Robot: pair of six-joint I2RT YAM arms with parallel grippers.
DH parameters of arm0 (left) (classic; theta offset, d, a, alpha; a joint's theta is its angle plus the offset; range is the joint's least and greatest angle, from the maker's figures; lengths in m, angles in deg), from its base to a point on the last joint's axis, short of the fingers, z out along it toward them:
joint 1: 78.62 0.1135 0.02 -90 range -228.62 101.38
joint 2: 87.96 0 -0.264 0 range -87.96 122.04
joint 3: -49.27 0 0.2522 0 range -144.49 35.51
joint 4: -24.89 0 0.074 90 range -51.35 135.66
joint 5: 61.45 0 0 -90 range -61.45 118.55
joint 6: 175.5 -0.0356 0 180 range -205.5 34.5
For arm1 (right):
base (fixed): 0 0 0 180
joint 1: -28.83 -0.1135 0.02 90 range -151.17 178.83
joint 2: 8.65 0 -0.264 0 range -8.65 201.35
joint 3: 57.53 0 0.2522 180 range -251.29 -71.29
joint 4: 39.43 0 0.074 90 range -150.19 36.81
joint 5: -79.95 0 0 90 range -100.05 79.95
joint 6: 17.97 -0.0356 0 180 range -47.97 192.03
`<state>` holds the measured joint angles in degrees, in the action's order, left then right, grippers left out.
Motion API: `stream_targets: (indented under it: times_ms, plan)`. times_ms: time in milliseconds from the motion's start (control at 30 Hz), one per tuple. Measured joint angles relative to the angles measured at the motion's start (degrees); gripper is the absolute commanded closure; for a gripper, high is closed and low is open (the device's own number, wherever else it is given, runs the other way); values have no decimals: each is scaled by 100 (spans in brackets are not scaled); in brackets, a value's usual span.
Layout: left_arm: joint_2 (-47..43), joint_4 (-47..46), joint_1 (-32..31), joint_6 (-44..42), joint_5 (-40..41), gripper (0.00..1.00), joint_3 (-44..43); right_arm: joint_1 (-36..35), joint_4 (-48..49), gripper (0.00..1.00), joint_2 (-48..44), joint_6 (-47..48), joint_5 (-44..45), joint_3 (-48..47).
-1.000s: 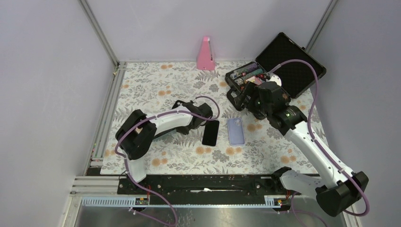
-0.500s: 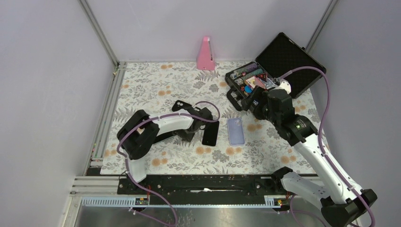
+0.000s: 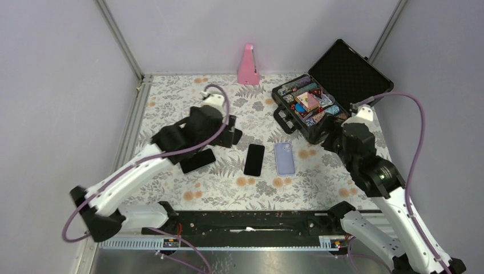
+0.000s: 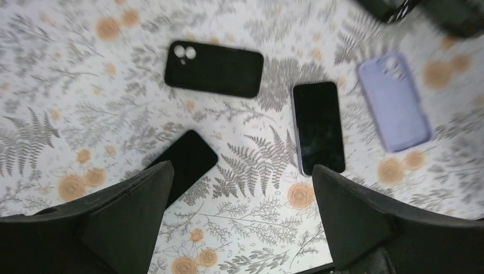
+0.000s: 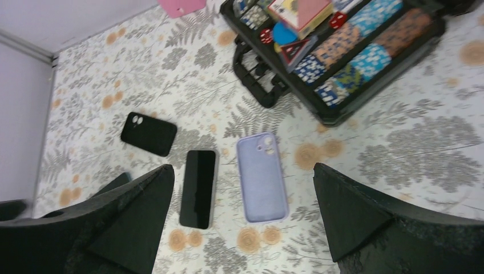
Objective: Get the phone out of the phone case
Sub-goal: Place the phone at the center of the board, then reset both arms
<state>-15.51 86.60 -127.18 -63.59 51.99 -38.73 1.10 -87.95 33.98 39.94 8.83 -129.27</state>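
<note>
Left hand (image 4: 241, 165) hangs above the counter (image 4: 68, 114), fingers spread wide, nothing between them; right hand (image 5: 242, 166) equally wide open and empty, over the counter's right side near the open black box (image 3: 351, 77).

Black phone (image 4: 318, 127) lies flat, screen up, about mid-counter, outside any case; nothing touches it. Black phone case (image 4: 214, 68) lies open side up farther from the arm bases and to the phone's left, clearly apart from it, its camera openings showing pale; in the top view the left hand partly covers it. Nothing sits inside it.

Lilac case (image 4: 394, 103) lies just right of the phone, roughly parallel, narrow gap between them, open side up with camera cut-out at the far end. Second dark phone (image 4: 185, 162) lies left of the black phone, turned diagonally, apart from it and from the black case.

Open black box sits at the far right with colourful small items packed inside; pink wedge (image 3: 248, 65) stands at the far edge by the back wall.
</note>
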Motion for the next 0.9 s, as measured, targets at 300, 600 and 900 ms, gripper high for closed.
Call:
stream_targets:
  times_ms: [300, 600, 900]
  plan:
    - [-2271, -76, -13, 0, 1399, 1, 9, 0, -361, 1, -949, 809, 1207, -168]
    - [-4142, -758, -13, -208, 2787, 1, 323, 0, -302, 0, -1709, 1488, 2374, -380]
    - [-4365, -1222, -13, -715, 3084, 1, 389, 0, -35, 0, -2151, 1902, 3158, -407]
